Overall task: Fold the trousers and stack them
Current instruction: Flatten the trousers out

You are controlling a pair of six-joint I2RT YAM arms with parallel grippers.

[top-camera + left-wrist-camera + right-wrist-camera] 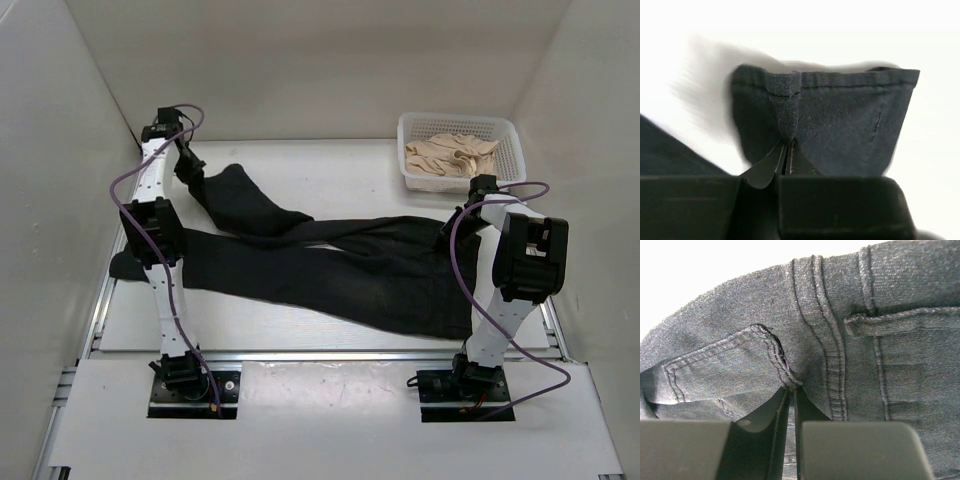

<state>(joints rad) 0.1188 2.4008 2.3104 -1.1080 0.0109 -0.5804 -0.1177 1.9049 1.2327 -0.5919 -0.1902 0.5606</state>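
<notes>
Black denim trousers (340, 270) lie spread across the table, waist at the right, legs running left. My left gripper (193, 168) is at the far left and shut on the hem of the upper leg, lifting it; in the left wrist view the gripper (787, 146) pinches the hem end (840, 115). My right gripper (458, 222) is shut on the waist area at the right; in the right wrist view the gripper (792, 390) pinches a fold by a back pocket (720, 365) and the seat seam.
A white basket (505, 132) holding beige cloth (450, 155) stands at the back right, just behind the right arm. White walls close in the table on the left, back and right. A metal rail (320, 355) runs along the near edge.
</notes>
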